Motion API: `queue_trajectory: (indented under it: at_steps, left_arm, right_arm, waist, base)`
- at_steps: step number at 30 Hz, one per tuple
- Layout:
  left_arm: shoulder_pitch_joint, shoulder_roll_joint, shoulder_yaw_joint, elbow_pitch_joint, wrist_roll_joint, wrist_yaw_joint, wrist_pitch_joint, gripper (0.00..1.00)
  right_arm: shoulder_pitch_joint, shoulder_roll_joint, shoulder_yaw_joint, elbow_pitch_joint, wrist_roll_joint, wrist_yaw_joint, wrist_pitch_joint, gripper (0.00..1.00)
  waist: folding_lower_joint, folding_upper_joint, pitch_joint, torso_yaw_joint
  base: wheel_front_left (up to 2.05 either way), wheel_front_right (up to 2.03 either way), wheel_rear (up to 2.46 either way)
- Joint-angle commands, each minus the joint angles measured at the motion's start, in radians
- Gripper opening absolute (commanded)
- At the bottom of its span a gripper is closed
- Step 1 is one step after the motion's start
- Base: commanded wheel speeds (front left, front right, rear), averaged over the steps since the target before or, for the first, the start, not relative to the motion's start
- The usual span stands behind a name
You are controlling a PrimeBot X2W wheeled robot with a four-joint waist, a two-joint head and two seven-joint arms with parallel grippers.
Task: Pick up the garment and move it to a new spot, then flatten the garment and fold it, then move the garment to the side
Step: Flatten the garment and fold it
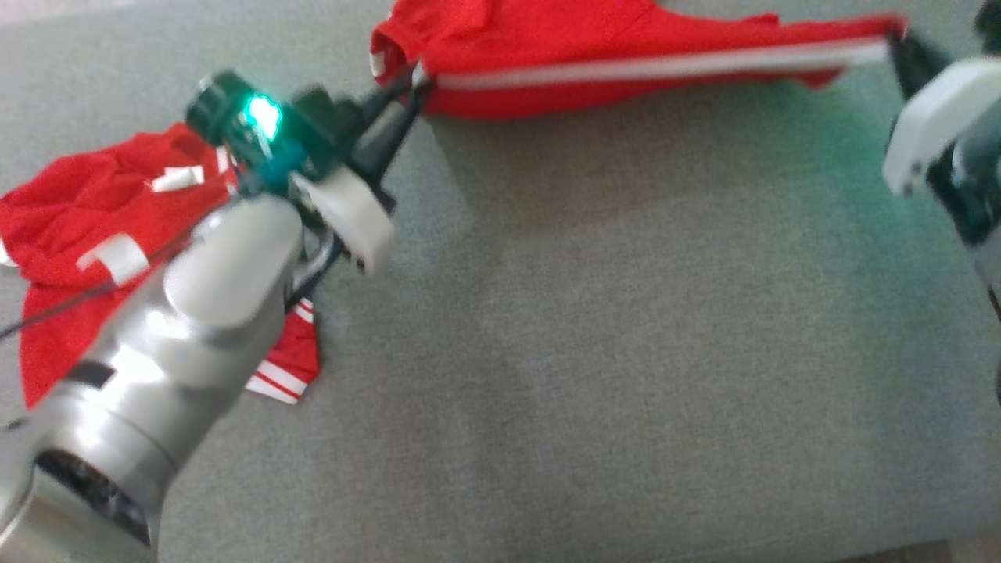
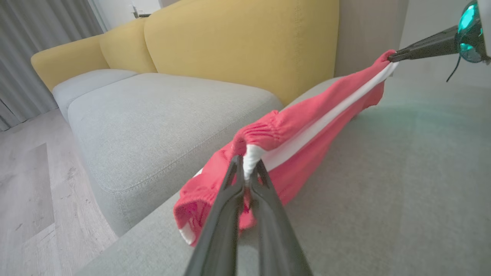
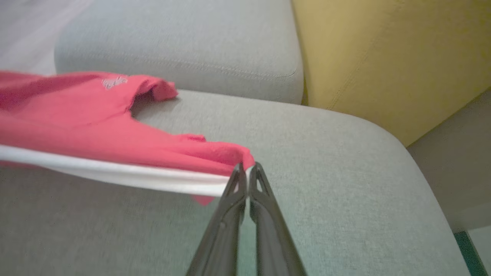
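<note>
Looking down from the head view, you have the red garment (image 1: 594, 55) pulled out in a long band across the far part of the grey cushion (image 1: 626, 352), held between 2 claws.

Left claw (image 1: 414, 94): fingers closed on the gathered elastic end of the garment. The left wrist view shows both fingertips pinching the fold where red cloth meets the white stripe (image 2: 326, 119).

Right claw (image 1: 899, 39): fingers closed on the opposite end. In the right wrist view the tips meet on the corner where the stripe ends. This claw is blurred in the head view.

Garment state: 1 white stripe runs nearly straight from claw to claw, so that edge is taut. The red cloth beyond the stripe is slack and spreads onto the cushion; a small pale logo (image 3: 114, 82) shows on that part. In the left wrist view the bunched end below the left claw hangs toward the cushion; contact there cannot be told.

Other items: 1 more red cloth (image 1: 70, 211) with white tabs lies crumpled at the cushion's left, partly under the left forearm (image 1: 180, 328), well apart from the stretched garment. A green light (image 1: 262, 117) glows on the left wrist. A yellow backrest (image 2: 249, 42) stands behind the grey seats, with pale wood floor (image 2: 34, 184) and a curtain (image 2: 23, 38) beside them.
</note>
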State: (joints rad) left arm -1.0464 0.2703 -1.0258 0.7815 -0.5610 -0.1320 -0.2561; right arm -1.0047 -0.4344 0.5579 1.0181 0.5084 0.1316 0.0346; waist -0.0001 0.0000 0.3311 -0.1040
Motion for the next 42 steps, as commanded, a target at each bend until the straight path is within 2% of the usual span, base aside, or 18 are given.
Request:
queue_trajectory:
  at_steps: [1, 4, 11, 20, 25, 26, 30, 34, 42]
  left_arm:
    - [-0.013, 0.049, 0.017, -0.022, 0.013, 0.009, -0.005, 0.00]
    - [0.047, 0.052, -0.011, -0.050, 0.025, 0.020, -0.005, 0.00]
    - [0.187, 0.054, -0.050, -0.154, 0.017, 0.067, 0.010, 0.00]
    - [0.359, 0.105, -0.080, -0.371, -0.019, 0.152, 0.082, 0.00]
    - [0.444, 0.139, -0.092, -0.506, -0.038, 0.208, 0.123, 0.00]
    - [0.444, 0.139, -0.092, -0.506, -0.038, 0.208, 0.123, 0.00]
    - [0.469, 0.166, -0.071, -0.590, -0.050, 0.261, 0.138, 0.00]
    - [0.440, 0.178, -0.027, -0.620, -0.059, 0.299, 0.142, 0.00]
    - [0.335, 0.151, 0.030, -0.582, -0.062, 0.323, 0.147, 0.00]
  right_arm:
    - [0.043, -0.065, 0.044, -0.041, 0.032, -0.001, 0.037, 0.00]
    - [0.098, -0.137, 0.110, -0.094, 0.102, -0.001, 0.106, 0.00]
    - [0.215, -0.247, 0.199, -0.208, 0.220, -0.001, 0.205, 0.00]
    - [0.357, -0.331, 0.225, -0.335, 0.315, -0.001, 0.267, 0.00]
    - [0.435, -0.371, 0.195, -0.401, 0.334, -0.001, 0.268, 0.00]
    - [0.435, -0.371, 0.195, -0.401, 0.334, -0.001, 0.268, 0.00]
    - [0.454, -0.376, 0.121, -0.459, 0.311, -0.001, 0.185, 0.00]
    - [0.433, -0.353, 0.034, -0.483, 0.239, -0.001, 0.111, 0.00]
    - [0.313, -0.259, -0.118, -0.475, 0.100, -0.001, 0.097, 0.00]
  waist:
    - [0.0001, 0.0000, -0.030, 0.006]
    - [0.0001, 0.0000, -0.063, 0.003]
    - [0.0001, 0.0000, -0.144, -0.005]
    - [0.0001, 0.0000, -0.237, -0.018]
    - [0.0001, 0.0000, -0.270, -0.026]
    - [0.0001, 0.0000, -0.270, -0.026]
    - [0.0001, 0.0000, -0.256, -0.029]
    - [0.0001, 0.0000, -0.208, -0.017]
    - [0.0001, 0.0000, -0.078, 0.050]
  base:
    - [0.00, 0.00, 0.00]
    - [0.00, 0.00, 0.00]
    - [0.00, 0.00, 0.00]
    - [0.00, 0.00, 0.00]
    - [0.00, 0.00, 0.00]
    - [0.00, 0.00, 0.00]
    - [0.00, 0.00, 0.00]
    - [0.00, 0.00, 0.00]
    - [0.00, 0.00, 0.00]
